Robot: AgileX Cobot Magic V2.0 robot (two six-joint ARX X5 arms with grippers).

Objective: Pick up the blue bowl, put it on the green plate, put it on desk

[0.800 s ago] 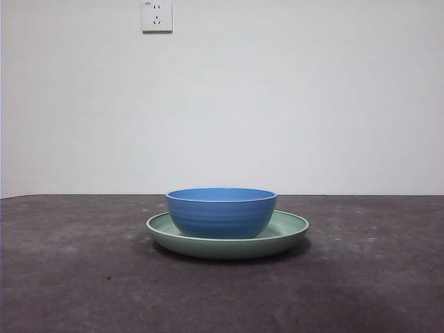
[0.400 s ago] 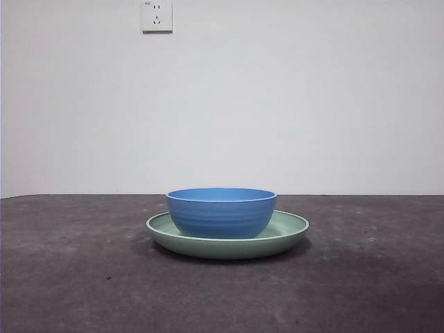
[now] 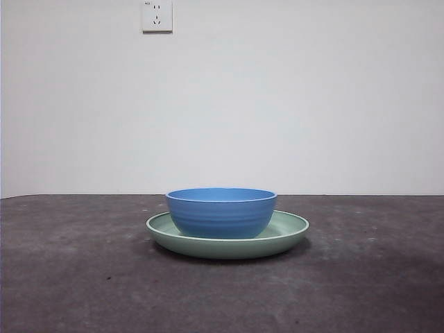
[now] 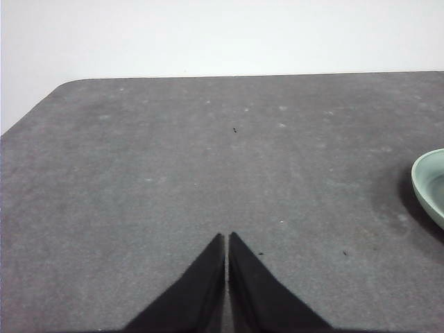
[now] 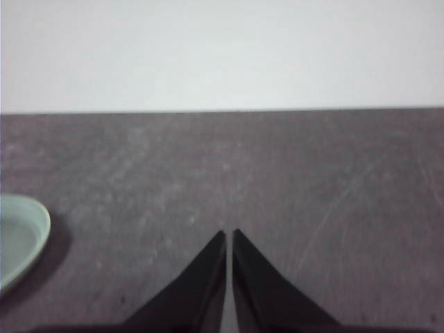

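The blue bowl (image 3: 221, 211) stands upright inside the green plate (image 3: 288, 232), which rests on the dark desk (image 3: 69, 277) at the middle of the front view. Neither arm shows in the front view. My left gripper (image 4: 227, 239) is shut and empty over bare desk, with an edge of the green plate (image 4: 430, 184) off to its side. My right gripper (image 5: 228, 236) is shut and empty over bare desk, with the plate's rim (image 5: 24, 239) off to its side. The bowl is out of view in both wrist views.
A white wall stands behind the desk, with a power socket (image 3: 157, 15) high on it. The desk's rounded corner (image 4: 66, 87) shows in the left wrist view.
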